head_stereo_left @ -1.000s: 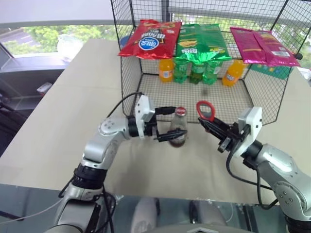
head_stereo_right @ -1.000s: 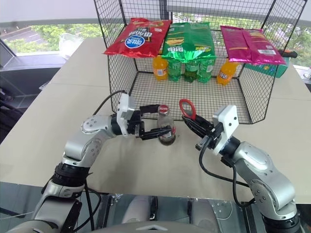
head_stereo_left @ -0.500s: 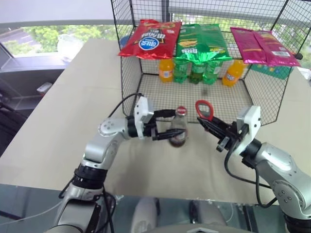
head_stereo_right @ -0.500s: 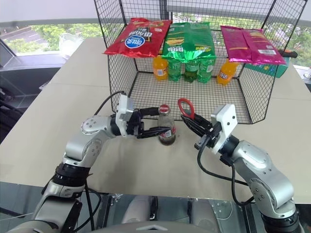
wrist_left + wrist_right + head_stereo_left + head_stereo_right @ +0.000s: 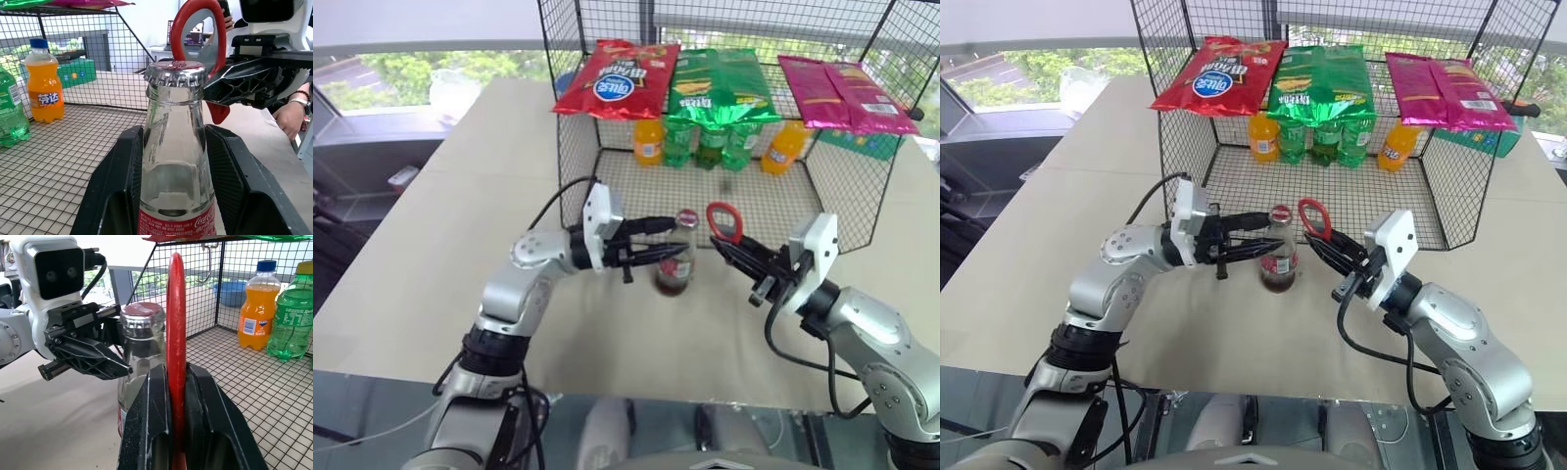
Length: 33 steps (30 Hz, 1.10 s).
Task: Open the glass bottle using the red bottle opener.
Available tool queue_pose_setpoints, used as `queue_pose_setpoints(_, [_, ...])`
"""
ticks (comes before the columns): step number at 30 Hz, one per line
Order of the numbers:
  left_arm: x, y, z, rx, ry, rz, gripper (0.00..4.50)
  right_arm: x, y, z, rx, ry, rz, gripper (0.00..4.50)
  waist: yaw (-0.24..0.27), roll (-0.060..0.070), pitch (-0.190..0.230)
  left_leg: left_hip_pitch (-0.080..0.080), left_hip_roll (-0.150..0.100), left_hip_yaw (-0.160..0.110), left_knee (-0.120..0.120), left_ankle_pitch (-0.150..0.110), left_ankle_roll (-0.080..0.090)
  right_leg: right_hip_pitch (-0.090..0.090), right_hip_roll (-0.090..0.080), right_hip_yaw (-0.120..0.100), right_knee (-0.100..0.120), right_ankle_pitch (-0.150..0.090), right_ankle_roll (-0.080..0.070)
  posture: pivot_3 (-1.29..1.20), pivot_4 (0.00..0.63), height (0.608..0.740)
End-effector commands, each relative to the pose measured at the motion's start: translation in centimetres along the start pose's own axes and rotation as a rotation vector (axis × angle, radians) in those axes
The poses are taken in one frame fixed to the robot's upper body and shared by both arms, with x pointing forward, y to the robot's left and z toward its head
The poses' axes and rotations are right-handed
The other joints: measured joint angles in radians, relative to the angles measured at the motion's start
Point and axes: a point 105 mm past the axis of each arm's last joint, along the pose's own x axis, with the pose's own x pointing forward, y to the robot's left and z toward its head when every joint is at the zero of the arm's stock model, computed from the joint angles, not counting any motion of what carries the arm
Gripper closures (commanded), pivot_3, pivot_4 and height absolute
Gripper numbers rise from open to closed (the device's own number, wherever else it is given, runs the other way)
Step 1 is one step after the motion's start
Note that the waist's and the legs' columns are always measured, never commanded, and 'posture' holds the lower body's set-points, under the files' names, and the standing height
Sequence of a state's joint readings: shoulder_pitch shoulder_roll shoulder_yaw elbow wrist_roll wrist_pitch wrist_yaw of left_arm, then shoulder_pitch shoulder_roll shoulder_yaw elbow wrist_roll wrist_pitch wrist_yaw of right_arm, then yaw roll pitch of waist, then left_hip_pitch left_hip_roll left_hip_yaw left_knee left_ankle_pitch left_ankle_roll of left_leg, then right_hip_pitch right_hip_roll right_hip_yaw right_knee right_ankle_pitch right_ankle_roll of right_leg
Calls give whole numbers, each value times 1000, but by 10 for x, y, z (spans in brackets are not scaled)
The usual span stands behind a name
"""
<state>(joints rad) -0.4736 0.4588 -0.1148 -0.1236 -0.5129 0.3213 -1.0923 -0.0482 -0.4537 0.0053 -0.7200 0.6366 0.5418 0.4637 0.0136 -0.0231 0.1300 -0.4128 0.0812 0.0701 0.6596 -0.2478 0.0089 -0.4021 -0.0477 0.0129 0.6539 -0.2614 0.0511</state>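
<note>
Jaws of the left gripper (image 5: 668, 252) stand on either side of the glass bottle (image 5: 675, 257), up at the shoulder below the narrow neck; the left wrist view shows the black fingers (image 5: 122, 176) flanking the glass closely, though whether they actually press it I cannot tell. The bottle stands upright on the tabletop (image 5: 460, 206), just in front of the wire cage's (image 5: 573, 147) open side, its red crown cap (image 5: 174, 72) on.

To the right, the right gripper (image 5: 732, 250) has its jaws clamped shut on the handle of the red bottle opener (image 5: 725, 221), the oval ring head raised and standing just beside the cap, slightly behind it — near, not yet hooked on.

My judgement: the step in hand is seating the ring over the cap. To do it well, the left grip should be firm first, since a loose hold lets the bottle tip or turn under the lever. Then the ring wants tilting flat over the crown so its lip catches under the crimped edge — only after that, lift the handle, levering gently to avoid dragging the bottle sideways or spilling cola.
</note>
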Motion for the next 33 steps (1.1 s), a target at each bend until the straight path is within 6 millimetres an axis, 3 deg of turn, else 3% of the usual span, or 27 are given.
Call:
queue_pose_setpoints(1, [3,-4,14,7,-22,-41,2801,1,3,8,-25,-33,16,4500,0,0,0,0,0,0,0,0,0,0,0,0,0,0,0,0,150,740])
queue_pose_setpoints(2, [4,-6,15,6,-19,-48,2801,1,3,8,-25,-33,17,4500,0,0,0,0,0,0,0,0,0,0,0,0,0,0,0,0,150,740])
queue_pose_setpoints(5, [4,-8,17,7,-12,-50,1707,1,3,7,-26,-33,18,4500,0,0,0,0,0,0,0,0,0,0,0,0,0,0,0,0,150,740])
queue_pose_setpoints(8, [5,-8,19,8,-12,-40,254,1,4,7,-26,-33,18,4500,0,0,0,0,0,0,0,0,0,0,0,0,0,0,0,0,150,740])
queue_pose_setpoints(9, [5,-8,19,9,-11,-40,35,1,4,7,-26,-33,18,4500,0,0,0,0,0,0,0,0,0,0,0,0,0,0,0,0,150,740])
queue_pose_setpoints(19, [17,-22,26,10,-17,-44,35,1,4,7,-24,-31,19,4500,0,0,0,0,0,0,0,0,0,0,0,0,0,0,0,0,150,740])
queue_pose_setpoints(23, [23,-34,23,-10,-9,-54,1177,2,4,8,-28,-33,19,4500,0,0,0,0,0,0,0,0,0,0,0,0,0,0,0,0,150,740])
queue_pose_setpoints(24, [22,-34,22,-13,-5,-51,1834,2,4,8,-29,-34,20,4500,-1,0,0,0,0,0,0,0,0,0,0,0,0,0,0,0,150,740])
queue_pose_setpoints(28, [12,-22,18,-21,5,-20,3335,2,4,9,-30,-35,22,4500,-1,0,0,0,0,0,0,0,0,0,0,0,0,0,0,0,150,740])
queue_pose_setpoints(33, [8,-16,15,-11,1,9,3340,2,5,9,-29,-34,26,4500,0,0,0,0,0,0,0,0,0,0,0,0,-1,0,0,0,150,740])
